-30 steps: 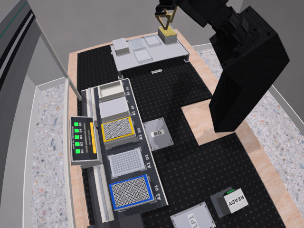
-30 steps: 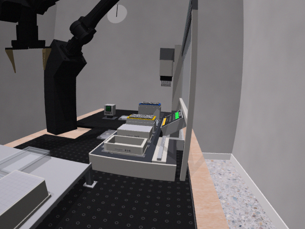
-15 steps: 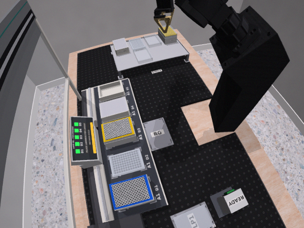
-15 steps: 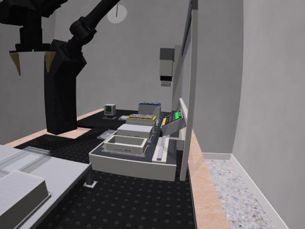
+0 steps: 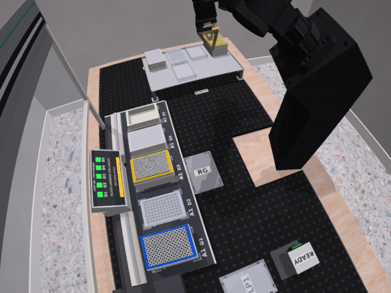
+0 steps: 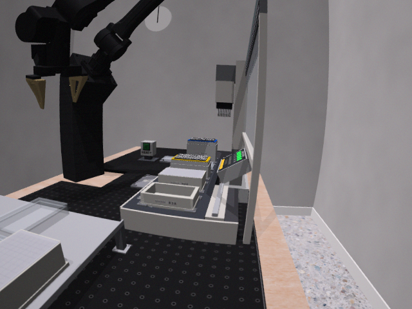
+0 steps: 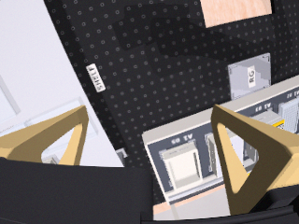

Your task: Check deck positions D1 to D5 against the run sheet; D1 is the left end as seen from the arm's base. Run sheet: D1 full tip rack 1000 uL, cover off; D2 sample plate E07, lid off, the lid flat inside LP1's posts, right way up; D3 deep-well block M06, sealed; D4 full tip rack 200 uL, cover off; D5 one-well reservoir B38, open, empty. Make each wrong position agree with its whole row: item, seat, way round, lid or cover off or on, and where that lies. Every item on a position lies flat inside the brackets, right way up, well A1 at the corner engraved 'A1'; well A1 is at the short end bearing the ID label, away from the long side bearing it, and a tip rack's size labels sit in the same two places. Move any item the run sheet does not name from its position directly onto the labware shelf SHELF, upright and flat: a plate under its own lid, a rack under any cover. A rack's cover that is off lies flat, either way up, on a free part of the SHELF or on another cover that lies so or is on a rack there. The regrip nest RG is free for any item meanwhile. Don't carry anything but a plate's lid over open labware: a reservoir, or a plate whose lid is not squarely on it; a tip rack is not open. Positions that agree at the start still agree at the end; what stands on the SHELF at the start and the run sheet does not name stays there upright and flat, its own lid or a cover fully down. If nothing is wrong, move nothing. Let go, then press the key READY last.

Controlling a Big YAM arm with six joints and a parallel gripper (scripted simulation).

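Note:
My gripper (image 5: 211,36) is open and empty. It hangs above the right end of the SHELF (image 5: 193,67), over a yellow tip rack (image 5: 218,46) that stands there. On the deck, D1 holds a blue-rimmed tip rack (image 5: 168,246) and D2 a clear well plate (image 5: 162,208). D3 holds a yellow-rimmed tip rack (image 5: 152,166), D4 a flat-topped white block (image 5: 146,140) and D5 an open white reservoir (image 5: 142,115). In the exterior view the fingers (image 6: 56,89) stand wide apart, high above the table. The reservoir (image 6: 171,196) reads B38. The wrist view shows both fingers with nothing between them.
The SHELF also carries a white block (image 5: 155,60) and three clear flat pieces (image 5: 184,71). The RG nest (image 5: 203,171) lies beside D3. The LP1 nest (image 5: 247,279) and the READY key (image 5: 300,258) are at the near end. A status panel (image 5: 105,182) stands left of the deck.

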